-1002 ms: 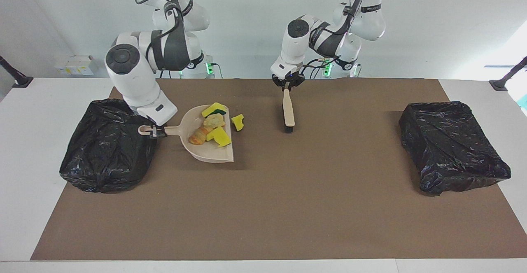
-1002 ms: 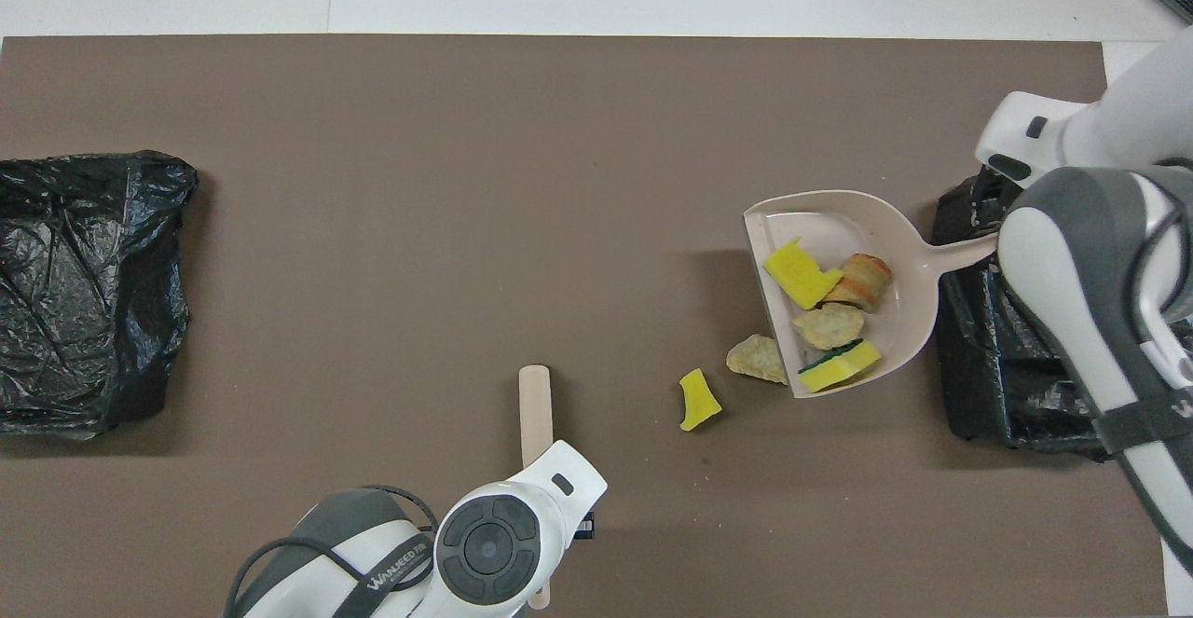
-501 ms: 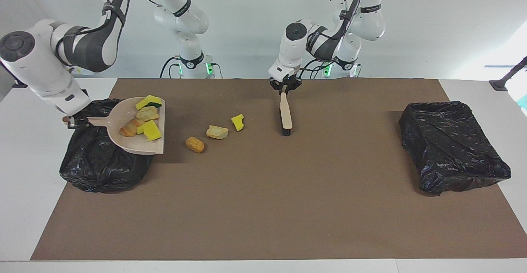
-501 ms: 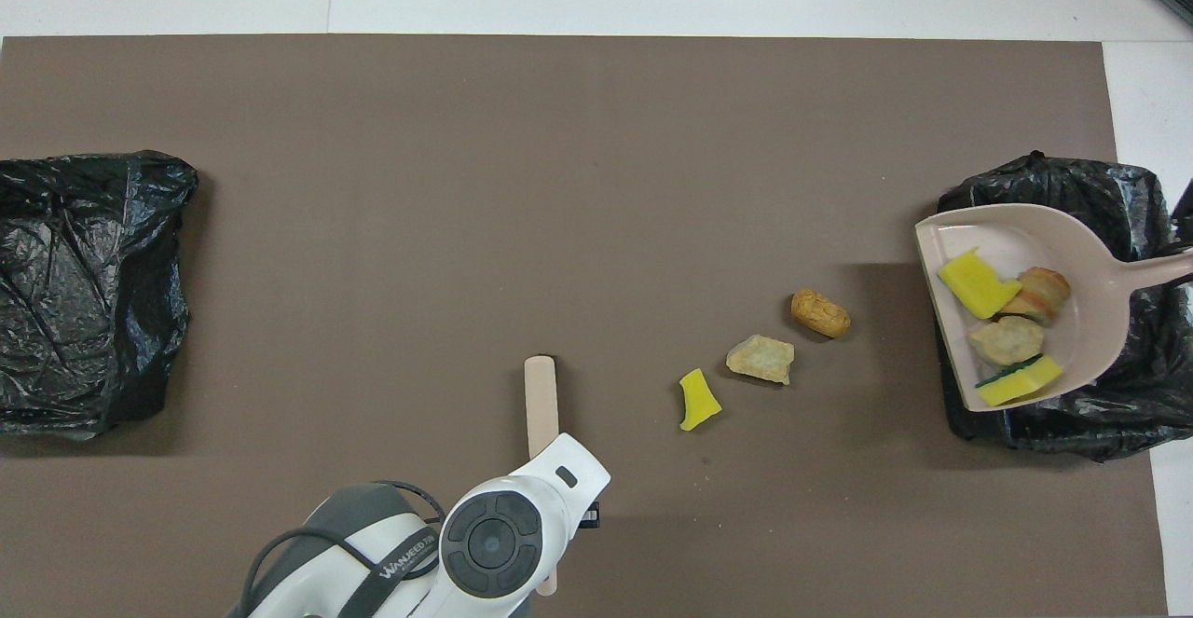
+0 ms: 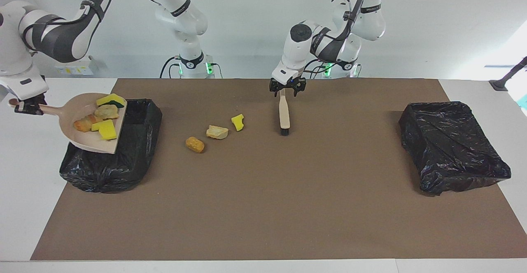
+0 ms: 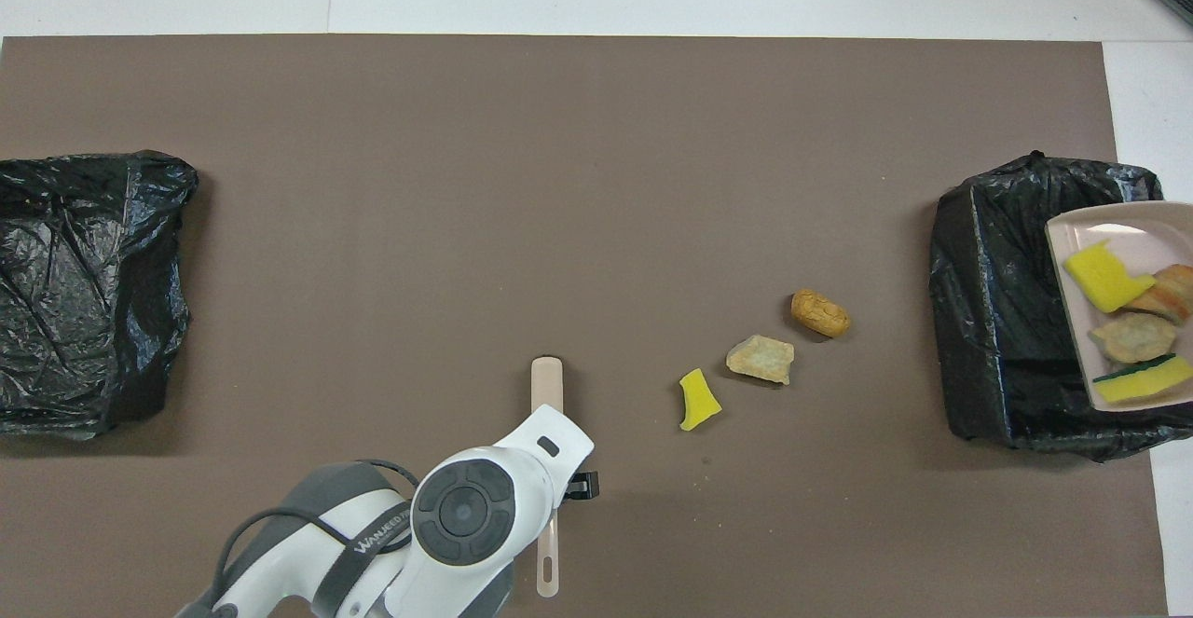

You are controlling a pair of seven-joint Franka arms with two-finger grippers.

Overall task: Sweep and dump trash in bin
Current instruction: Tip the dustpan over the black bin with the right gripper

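My right gripper (image 5: 24, 107) is shut on the handle of the beige dustpan (image 5: 88, 141), which hangs tilted over the black-bagged bin (image 5: 123, 157) at the right arm's end. In the pan (image 6: 1118, 226) lie several scraps of trash: yellow sponge chunks, a tan bit and an orange-brown piece. On the mat lie an orange-brown nugget (image 5: 194, 144), a tan bit (image 5: 217, 131) and a yellow sponge chunk (image 5: 237, 122). My left gripper (image 5: 287, 87) is open around the handle of the beige brush (image 5: 283, 114), whose bristle end rests on the mat.
A second black-bagged bin (image 5: 451, 145) sits at the left arm's end of the brown mat (image 5: 288, 207). White table borders the mat on three sides.
The right arm lifted the dustpan off the mat and carried it over the bin, leaving three scraps behind. The left gripper opened on the brush handle.
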